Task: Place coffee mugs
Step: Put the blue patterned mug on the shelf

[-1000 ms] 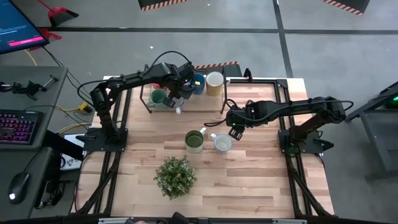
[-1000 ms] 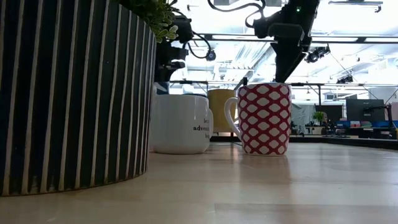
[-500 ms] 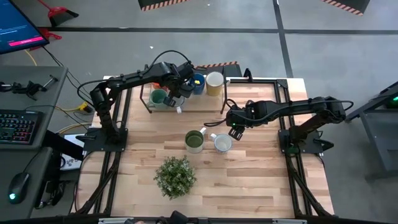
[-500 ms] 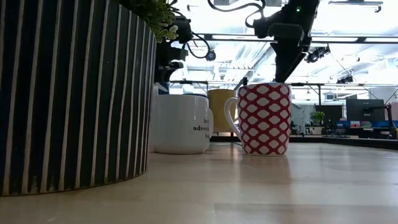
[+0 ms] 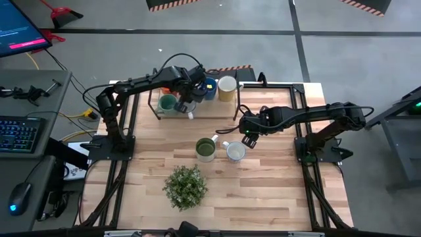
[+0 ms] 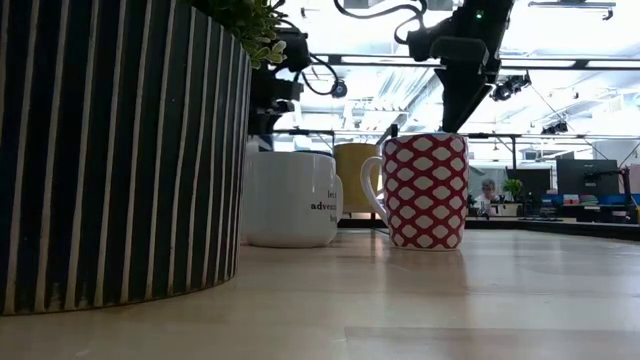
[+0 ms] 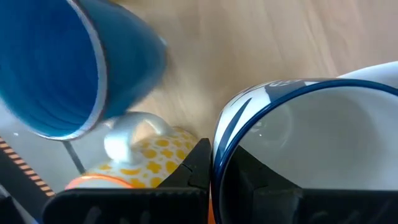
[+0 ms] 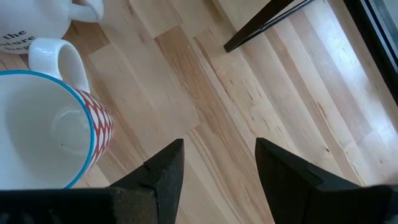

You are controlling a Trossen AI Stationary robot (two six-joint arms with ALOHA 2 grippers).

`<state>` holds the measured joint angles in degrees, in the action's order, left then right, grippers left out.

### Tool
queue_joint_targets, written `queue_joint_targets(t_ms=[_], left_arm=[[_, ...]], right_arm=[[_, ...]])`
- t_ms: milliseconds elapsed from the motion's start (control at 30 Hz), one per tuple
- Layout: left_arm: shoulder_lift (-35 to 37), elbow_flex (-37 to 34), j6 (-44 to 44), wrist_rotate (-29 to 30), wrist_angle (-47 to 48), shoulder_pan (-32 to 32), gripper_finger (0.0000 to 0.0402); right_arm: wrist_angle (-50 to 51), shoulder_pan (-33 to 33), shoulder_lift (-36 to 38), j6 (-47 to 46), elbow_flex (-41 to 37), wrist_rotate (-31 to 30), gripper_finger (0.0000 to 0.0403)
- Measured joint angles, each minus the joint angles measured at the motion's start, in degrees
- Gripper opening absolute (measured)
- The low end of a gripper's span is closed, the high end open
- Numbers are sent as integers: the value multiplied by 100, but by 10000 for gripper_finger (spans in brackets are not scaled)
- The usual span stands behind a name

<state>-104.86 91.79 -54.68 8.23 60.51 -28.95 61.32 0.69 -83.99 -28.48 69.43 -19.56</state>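
A: Largest item?
B: Wooden table (image 5: 276, 197), then potted plant (image 5: 185, 186) near its front edge.

A: Arms?
B: Left gripper (image 5: 189, 110) at the rear rack, fingers pinched on the rim of a white mug with blue stripes (image 7: 311, 143). Right gripper (image 8: 214, 165) hovers mid-table with fingers spread, holding nothing.

A: Mugs?
B: Blue mug (image 5: 210, 87), yellow mug (image 5: 227, 87) and teal mug (image 5: 168, 103) at the rear; white lettered mug (image 6: 293, 198) and red-patterned mug (image 6: 427, 190) side by side mid-table, just beside the right gripper.
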Motion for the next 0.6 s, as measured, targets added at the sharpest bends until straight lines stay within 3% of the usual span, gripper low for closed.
queue_joint_targets(t_ms=[600], left_arm=[[-111, 7, 150, 82, 101, 9, 13]], right_arm=[[4, 0, 0, 1, 2, 0, 177]])
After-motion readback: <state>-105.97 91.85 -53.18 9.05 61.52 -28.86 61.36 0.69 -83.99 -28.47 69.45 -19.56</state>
